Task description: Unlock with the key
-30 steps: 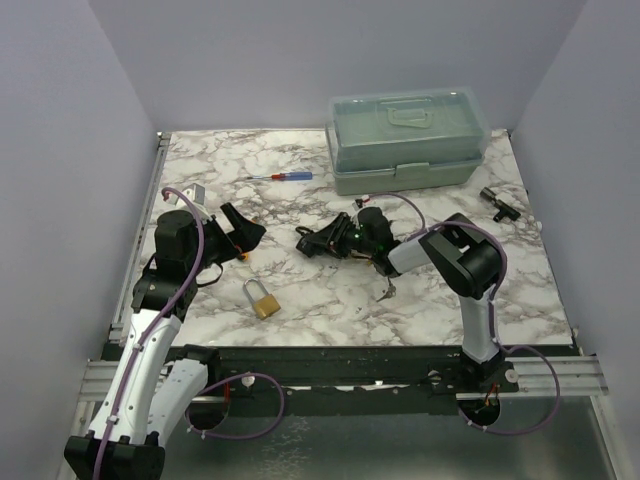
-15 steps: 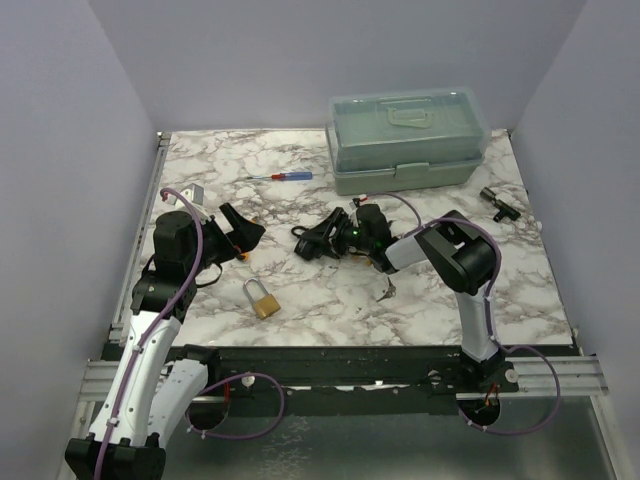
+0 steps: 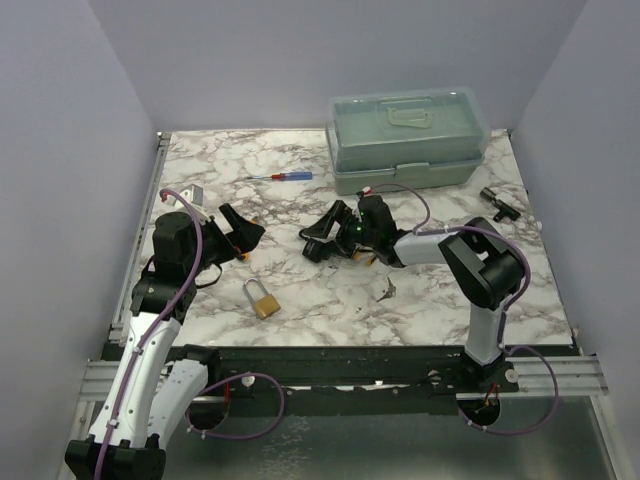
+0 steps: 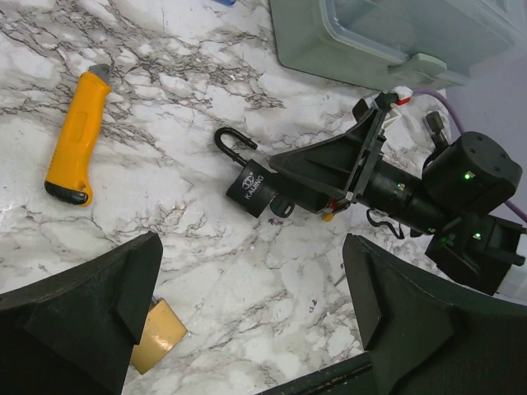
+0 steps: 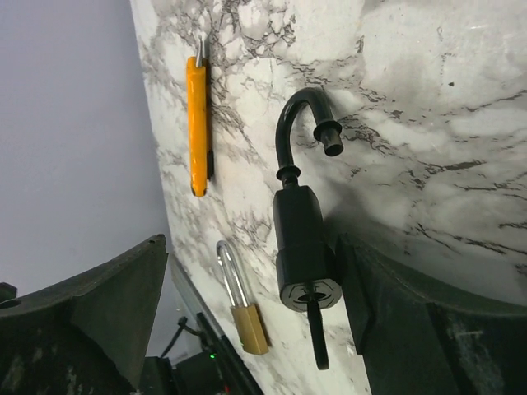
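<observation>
A black padlock (image 5: 300, 239) lies on the marble with its shackle swung free, and a dark key blade (image 5: 317, 337) sticks out of its keyhole. My right gripper (image 5: 255, 263) is open around it; one finger (image 5: 395, 329) stands against the lock's side and the other is well away. The same padlock (image 4: 253, 188) shows in the left wrist view, in front of the right gripper (image 3: 322, 240). A small silver-grey key bunch (image 3: 387, 291) lies apart near the right arm. My left gripper (image 3: 240, 230) (image 4: 251, 321) is open over bare marble.
A brass padlock (image 3: 262, 300) (image 4: 158, 336) (image 5: 249, 329) lies near the front edge. A yellow utility knife (image 4: 74, 140) (image 5: 198, 123) lies by the left gripper. At the back are a green toolbox (image 3: 405, 140) and a red-and-blue screwdriver (image 3: 285, 176). A small black part (image 3: 497, 203) lies far right.
My right gripper's jaws have spread wide around the black padlock, and the right arm has shifted, its elbow moving to the right. The left arm has not moved.
</observation>
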